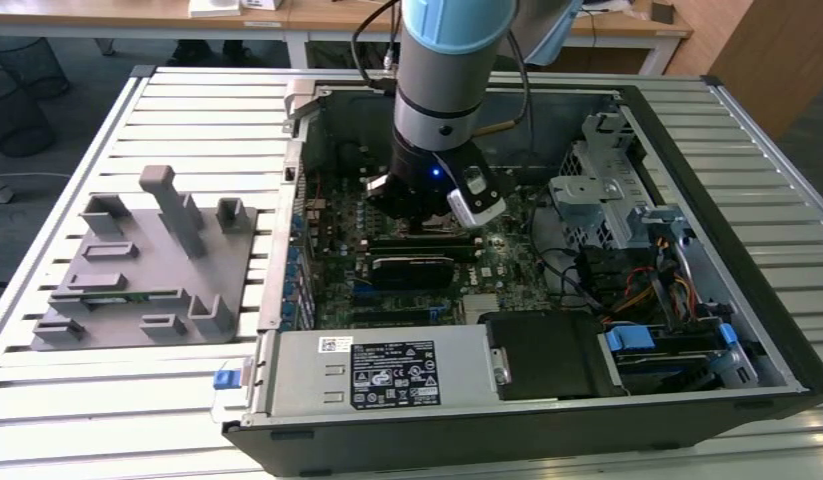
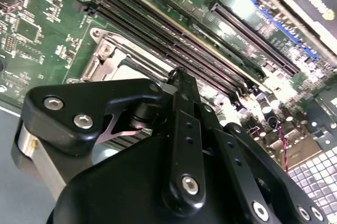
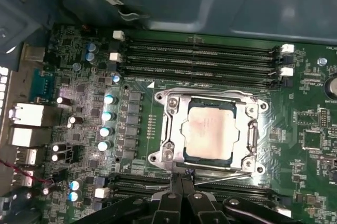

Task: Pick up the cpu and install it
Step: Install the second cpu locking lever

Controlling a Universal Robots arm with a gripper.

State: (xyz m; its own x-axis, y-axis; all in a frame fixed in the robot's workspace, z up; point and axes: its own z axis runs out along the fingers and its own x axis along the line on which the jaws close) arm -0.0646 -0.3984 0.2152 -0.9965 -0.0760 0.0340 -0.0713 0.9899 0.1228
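First wrist view: cpu (image 3: 207, 133) seated in socket frame (image 3: 167, 129), already placed; my claw (image 3: 179, 183) pinched closed, empty, just beside it.

The cpu (image 3: 206, 132) has a dull, smudged metal top; its socket frame (image 3: 169, 129) is shiny metal; the gripper (image 2: 179, 79) looks like matt black plastic.

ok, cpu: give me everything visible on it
The cpu is a small flat square chip with a dull pinkish-tan metal top, faintly smudged, and a thin darker rim. It lies flat inside the metal socket frame on the green motherboard, beside the memory slots. The gripper sits at the frame's edge, not touching the chip.
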